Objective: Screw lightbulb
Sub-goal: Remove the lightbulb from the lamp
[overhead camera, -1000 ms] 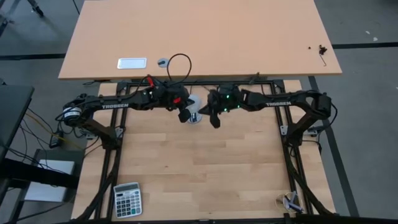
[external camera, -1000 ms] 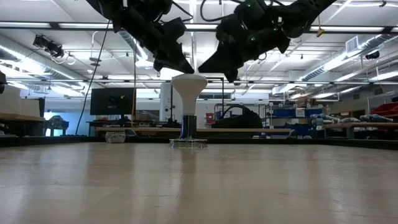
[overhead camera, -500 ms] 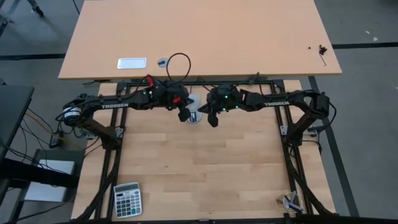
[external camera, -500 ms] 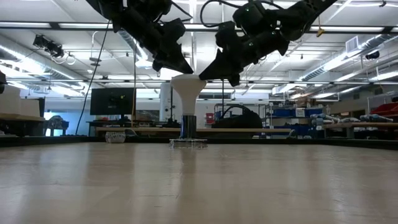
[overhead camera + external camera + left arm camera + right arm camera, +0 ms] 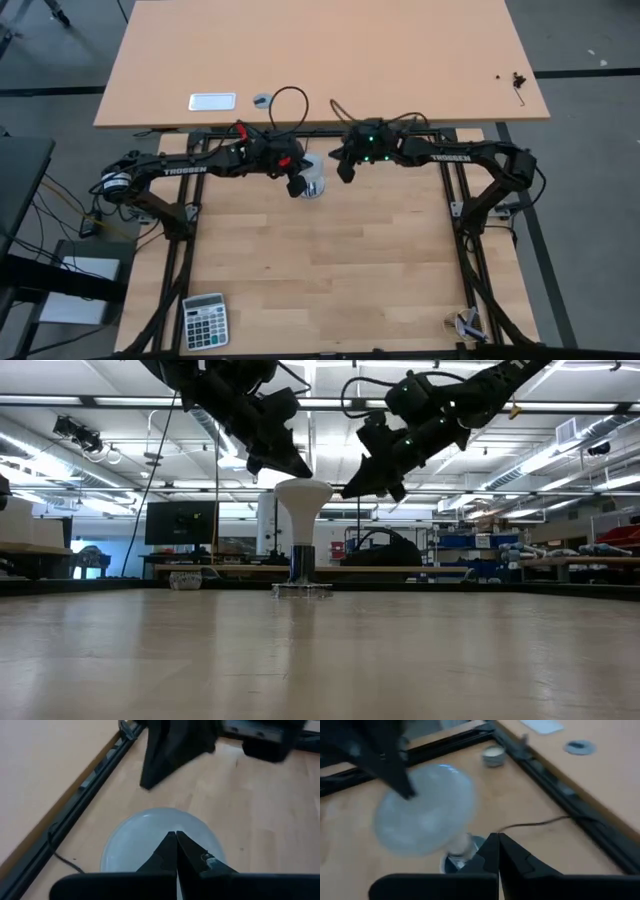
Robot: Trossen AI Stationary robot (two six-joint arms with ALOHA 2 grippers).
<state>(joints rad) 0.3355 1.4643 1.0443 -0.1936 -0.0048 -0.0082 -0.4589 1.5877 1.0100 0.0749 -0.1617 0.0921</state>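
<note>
The left gripper (image 5: 297, 187) has its jaws pressed together and hovers just above the rim of the lightbulb (image 5: 303, 500), holding nothing. The right gripper (image 5: 343, 172), jaws likewise pressed together and empty, hangs beside the bulb's dome and apart from it. The lightbulb stands upright, dome up, its narrow base in the socket (image 5: 302, 589) on the bench (image 5: 320, 270), between the two arms near the bench's far edge.
</note>
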